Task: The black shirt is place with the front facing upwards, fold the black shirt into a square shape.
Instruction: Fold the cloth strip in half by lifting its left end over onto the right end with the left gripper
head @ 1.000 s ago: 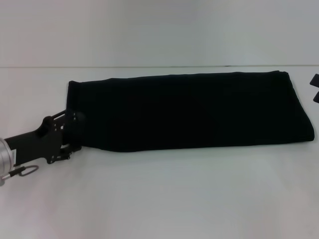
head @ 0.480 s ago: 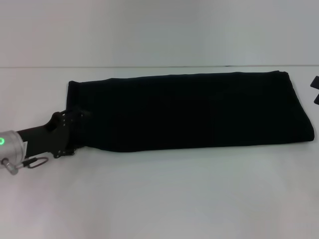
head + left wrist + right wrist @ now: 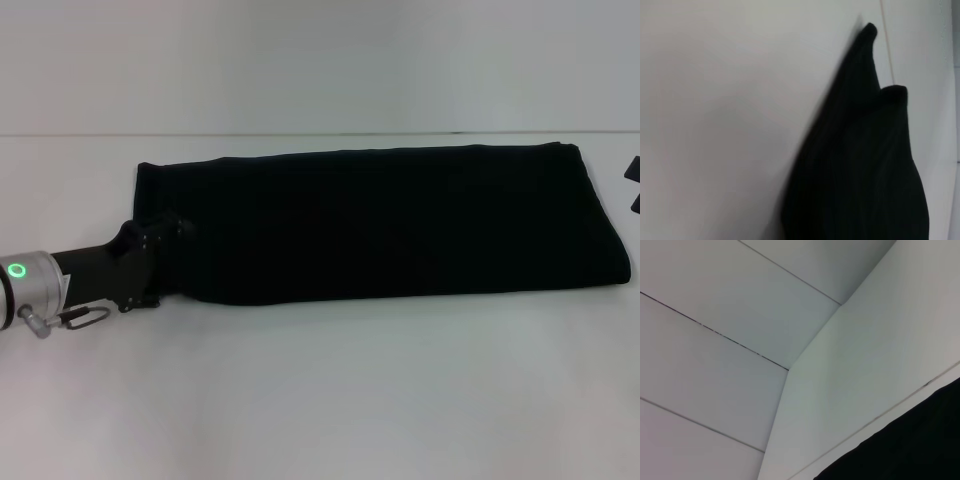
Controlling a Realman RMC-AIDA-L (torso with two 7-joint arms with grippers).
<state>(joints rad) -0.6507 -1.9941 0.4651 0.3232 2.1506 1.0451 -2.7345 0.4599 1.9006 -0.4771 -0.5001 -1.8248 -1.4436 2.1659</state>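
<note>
Since a second ago, the left end effector (image 3: 165, 245) has slid further in over the shirt's left end, toward 3 o'clock, and its wrist has slid into view so that a green ring light now shows in the head camera. Its black fingers blend into the dark cloth at the shirt's near-left corner, but they are spread wide; whether they are pinching fabric cannot be told.

The black shirt (image 3: 390, 225) has not shifted. It lies folded into a long band running from 9 o'clock to 3 o'clock across the far half of the white tabletop (image 3: 320, 400), its left end narrower and its right end broader. No print, neck label or other writing shows on the upturned surface; only plain black fabric is visible.

From the left wrist camera the black shirt (image 3: 865, 175) appears as a dark mass with two small raised peaks along one edge, lying on the pale tabletop (image 3: 715, 125).

The right end effector (image 3: 633, 185) sits at the 3 o'clock edge of the head view, apart from the shirt's right end, with only two small black pieces showing; how its fingers stand cannot be told. Its wrist camera shows a strip of the black shirt (image 3: 910, 450) and pale wall panels (image 3: 715, 315) beyond the tabletop.
</note>
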